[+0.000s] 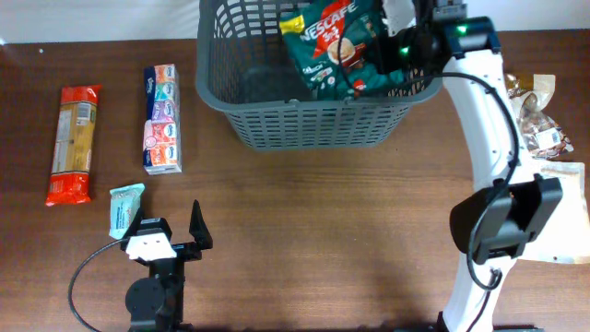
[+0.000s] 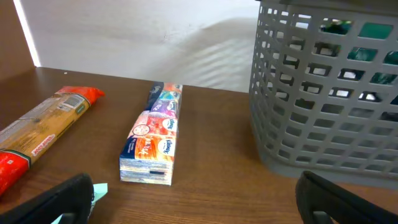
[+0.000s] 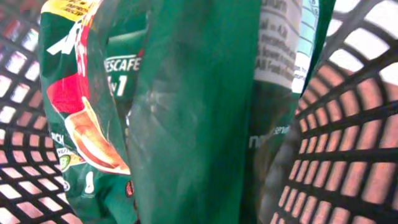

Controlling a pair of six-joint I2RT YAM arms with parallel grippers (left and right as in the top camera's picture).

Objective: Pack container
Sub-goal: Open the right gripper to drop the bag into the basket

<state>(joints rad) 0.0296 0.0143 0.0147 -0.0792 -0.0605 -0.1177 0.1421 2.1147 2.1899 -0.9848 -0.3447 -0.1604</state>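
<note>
1. Basket (image 1: 304, 120): the top edge of the overhead view cuts off its far end, and the left wrist view cuts off its right part.
2. Right tool (image 1: 398, 44): the jaws are hidden behind the arm and the green bag (image 3: 186, 112), which fills the right wrist view, blurred.
3. Pasta pack (image 2: 43, 127): the left wrist view's left edge cuts its near end.
4. Teal packet (image 1: 124, 207): its lower end is under the left tool (image 1: 169, 235), and the print is too small to read.
5. Snacks (image 1: 544, 120): the right arm hides part of them.

I'm counting one grey basket (image 1: 304, 124), one green Nescafe bag (image 1: 336, 46), one tissue pack (image 1: 162, 118), one long pasta packet (image 1: 74, 143), one small teal sachet (image 1: 124, 207), and I'm making out two packets (image 1: 546, 134) at my right.
</note>
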